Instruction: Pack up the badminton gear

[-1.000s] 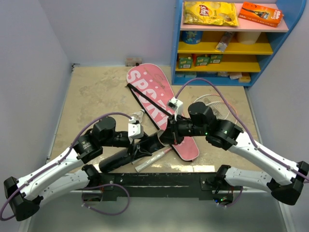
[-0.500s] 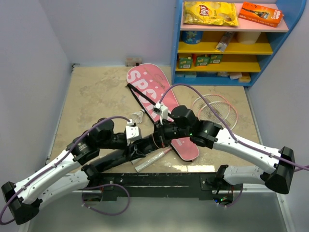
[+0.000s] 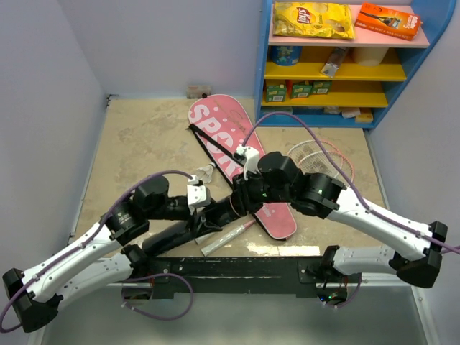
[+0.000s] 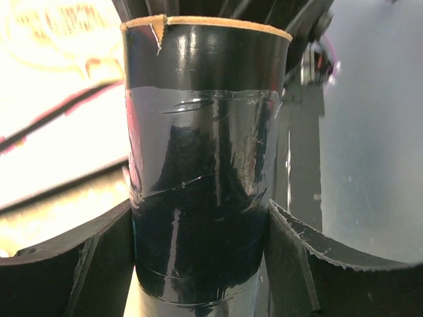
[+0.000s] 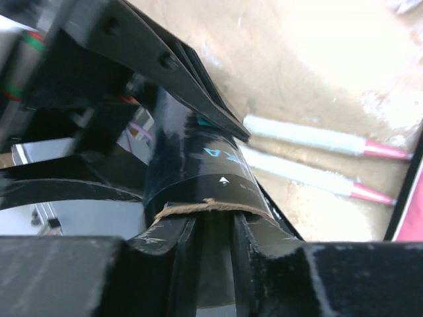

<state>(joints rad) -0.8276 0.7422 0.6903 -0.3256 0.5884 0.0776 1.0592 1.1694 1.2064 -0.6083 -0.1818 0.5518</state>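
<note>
A long black tube (image 3: 171, 241) lies slanted above the floor, and my left gripper (image 3: 205, 219) is shut on it. In the left wrist view the tube (image 4: 205, 165) fills the space between both pads of the left gripper (image 4: 198, 224). My right gripper (image 3: 241, 201) meets the tube's open end. In the right wrist view the tips of the right gripper (image 5: 215, 221) sit inside the tube's (image 5: 192, 165) cardboard rim, a narrow gap between them, nothing held. The pink bag (image 3: 230, 154) lettered SPORT lies behind. Two rackets (image 3: 323, 162) lie to the right, their pale handles (image 5: 310, 137) beside the tube. A white shuttlecock (image 3: 207, 170) rests near the bag.
A blue shelf unit (image 3: 338, 68) stands at the back right, with a yellow snack packet (image 3: 313, 19) and an orange box (image 3: 388, 20) on top. Lilac walls close in the left and right sides. The arms' black base bar (image 3: 237, 269) runs along the near edge.
My right gripper has swung left to the tube's mouth and its fingers have parted a little. The left gripper has kept its hold on the tube.
</note>
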